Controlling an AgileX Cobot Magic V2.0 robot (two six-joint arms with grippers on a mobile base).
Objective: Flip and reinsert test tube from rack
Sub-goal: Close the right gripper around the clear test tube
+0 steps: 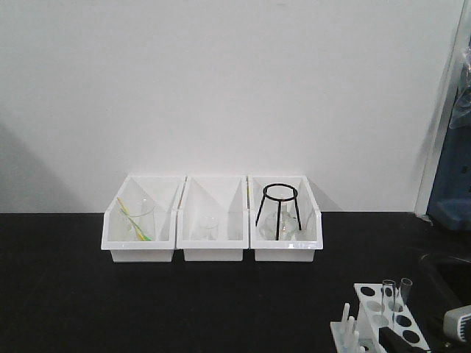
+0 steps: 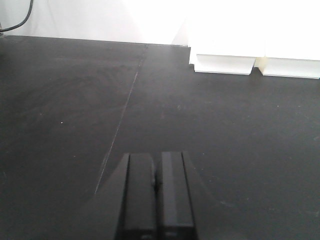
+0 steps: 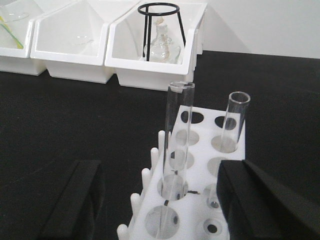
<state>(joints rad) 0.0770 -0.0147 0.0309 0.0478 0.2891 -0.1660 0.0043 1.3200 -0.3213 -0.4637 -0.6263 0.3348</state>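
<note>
The small white rack [image 3: 200, 165] stands on the black table, with pegs along its left side; it also shows in the front view [image 1: 386, 320] at the bottom right. Two clear glass test tubes stand upright in it: a tall one [image 3: 177, 135] in the left row and a second [image 3: 235, 120] in the right row, farther back. My right gripper [image 3: 160, 170] is open, its dark fingers [image 3: 75, 200] on either side of the rack's near end, touching neither rack nor tubes. My left gripper [image 2: 156, 190] is shut and empty over bare table.
Three white open-front bins stand in a row along the back wall [image 1: 213, 217]. The left one holds a beaker with a yellow-green rod [image 1: 136, 217], the middle one small glassware [image 1: 208, 226], and the right one a black ring stand over a flask [image 1: 280, 213]. Blue equipment [image 1: 452, 184] is at far right.
</note>
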